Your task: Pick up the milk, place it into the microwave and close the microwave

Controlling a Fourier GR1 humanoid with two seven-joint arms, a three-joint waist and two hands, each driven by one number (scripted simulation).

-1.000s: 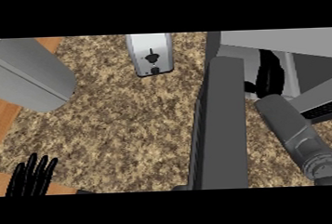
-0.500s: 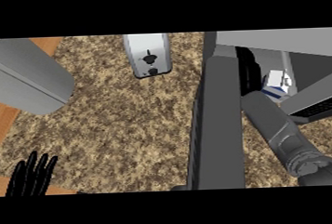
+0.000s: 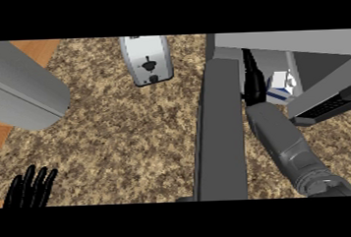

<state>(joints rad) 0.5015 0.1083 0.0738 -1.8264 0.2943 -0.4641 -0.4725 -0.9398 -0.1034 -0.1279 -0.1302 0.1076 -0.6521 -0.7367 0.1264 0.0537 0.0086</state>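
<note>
White, blue-banded milk (image 3: 281,84), lettering unreadable, sits in the microwave (image 3: 292,40) beside the straight-fingered right hand (image 3: 253,85).

Partly hidden behind the open microwave door (image 3: 221,128): the right hand (image 3: 254,83), grip unreadable. Partly covered beside it: the milk carton (image 3: 281,83). Cut off by the lower edge: the left hand (image 3: 34,187), palm out of sight. Cropped at the top: the toaster (image 3: 146,60).

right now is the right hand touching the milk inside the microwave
Cannot tell. In the head view the right hand sits close beside the milk in the microwave; no plain gap or contact shows.
</note>
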